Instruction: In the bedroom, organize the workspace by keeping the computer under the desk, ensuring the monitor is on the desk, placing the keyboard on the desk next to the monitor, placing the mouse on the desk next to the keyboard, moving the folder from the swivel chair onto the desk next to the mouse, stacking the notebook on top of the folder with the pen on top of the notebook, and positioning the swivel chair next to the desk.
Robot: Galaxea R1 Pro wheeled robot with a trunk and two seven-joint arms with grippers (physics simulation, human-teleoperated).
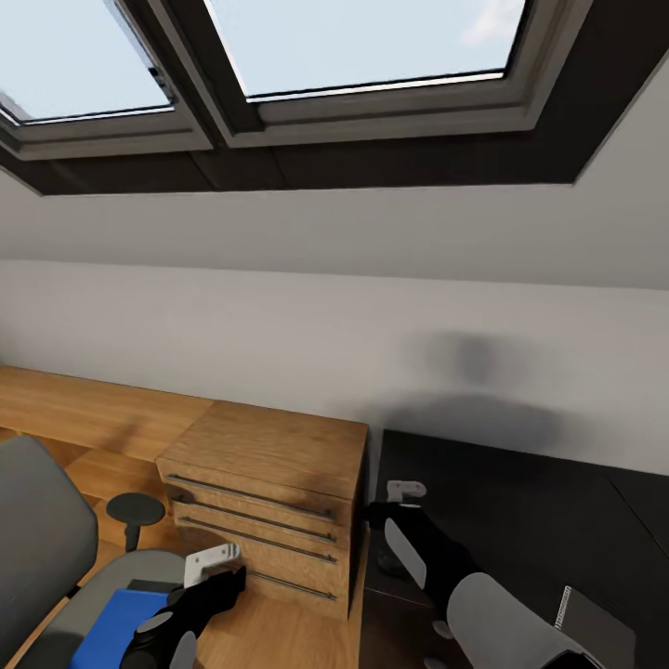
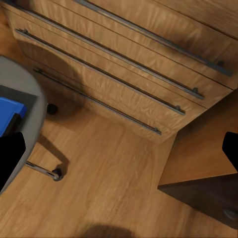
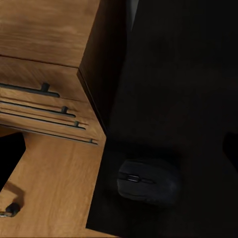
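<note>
Blue folder (image 1: 116, 621) flat on swivel chair (image 1: 42, 548) seat: stiff, light, slick; pinch overhanging edge. Left gripper (image 1: 206, 569) spread, empty. Right gripper (image 1: 398, 492) above mouse (image 3: 148, 181), spread.

The dresser (image 1: 279, 492) is grained light wood with slim metal bar handles (image 2: 124, 54). The worktop (image 1: 520, 502) looks glossy black, the mouse (image 3: 147, 181) matt dark plastic, the chair (image 1: 46, 539) grey cloth.
</note>
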